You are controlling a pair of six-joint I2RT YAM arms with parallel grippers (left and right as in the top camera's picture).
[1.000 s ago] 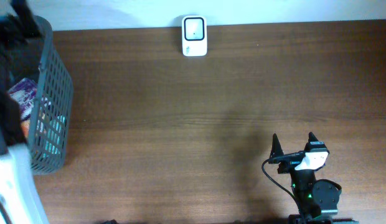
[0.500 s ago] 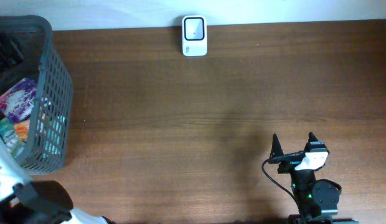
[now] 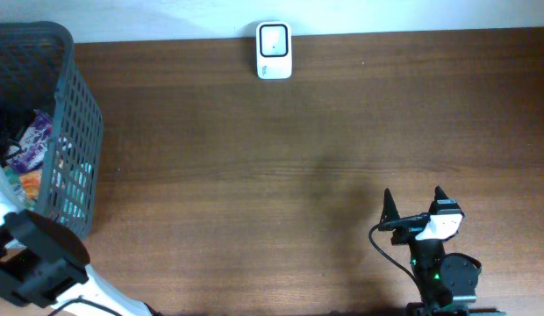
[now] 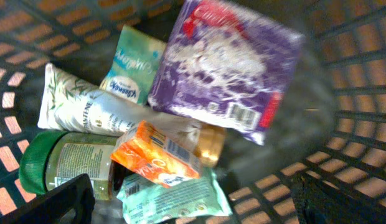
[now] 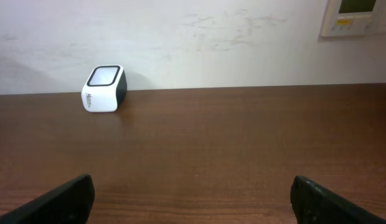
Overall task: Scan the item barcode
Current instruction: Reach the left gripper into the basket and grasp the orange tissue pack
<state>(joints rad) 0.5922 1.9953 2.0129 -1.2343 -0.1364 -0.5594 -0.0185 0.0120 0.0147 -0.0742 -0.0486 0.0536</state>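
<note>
Across the brown surface [image 3: 254, 175], the grey basket [image 3: 79, 132] at its left end is the landmark. Inside that basket the left pincer [image 4: 190, 190] hangs over the pile with its jaws spread wide and nothing between them. Far from the basket, near the front edge, the right pincer [image 3: 412, 197] is parked, equally wide and empty.

Topmost in the basket lies a purple packet [image 4: 224, 68], tilted, clear of an orange sachet [image 4: 155, 155] and a green-capped jar [image 4: 62, 165]. It sits just beyond the left pincer's tips, apart from them. Well to the basket's right, against the far wall, stands the white scanner [image 3: 274, 51]. The packet's barcode [image 4: 243, 115] faces up.

Picking looks to be the step in hand. Next the pincer should probably drop, close on the packet, then carry its code to the scanner window.
</note>
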